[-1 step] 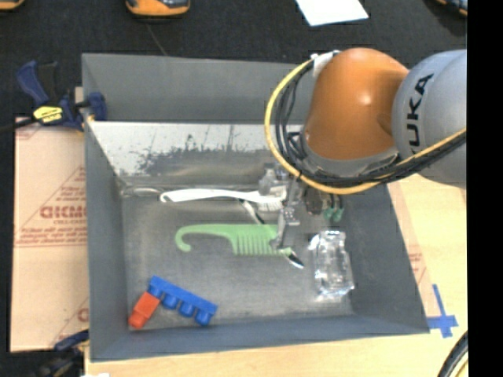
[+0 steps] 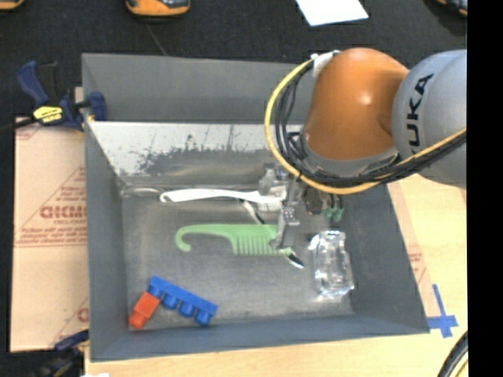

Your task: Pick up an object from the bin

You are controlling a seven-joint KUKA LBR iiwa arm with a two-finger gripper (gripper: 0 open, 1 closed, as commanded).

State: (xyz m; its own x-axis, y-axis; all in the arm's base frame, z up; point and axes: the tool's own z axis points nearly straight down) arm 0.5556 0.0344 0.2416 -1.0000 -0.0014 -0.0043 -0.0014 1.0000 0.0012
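Down in the near left corner of the bin point(image 2: 100, 226) an orange block point(image 2: 142, 310) lies touching a blue studded brick point(image 2: 185, 301). Both are well apart from the arm and have no bearing on the work in hand.

Further right, a white utensil point(image 2: 204, 195) lies lengthwise near the far wall, and just nearer than it a green comb point(image 2: 250, 244) lies flat with its hooked handle to the left and its teeth to the right. The comb seems to be the thing being tried for. The gripper point(image 2: 285, 246) stands upright at the toothed end, low against the floor, touching or nearly touching the comb. That end is probably chosen because the block of teeth offers more to catch than the thin handle. I cannot tell how far the gripper is open, nor whether it has the comb in it.

The utensil's right end comes close to the gripper's upper part, so it could be nudged or caught along with the comb. Just right of the gripper lies a clear plastic piece point(image 2: 330, 264), near enough to be knocked if the tool shifts that way. Otherwise the floor around the comb is bare, and a straight lift looks unobstructed.
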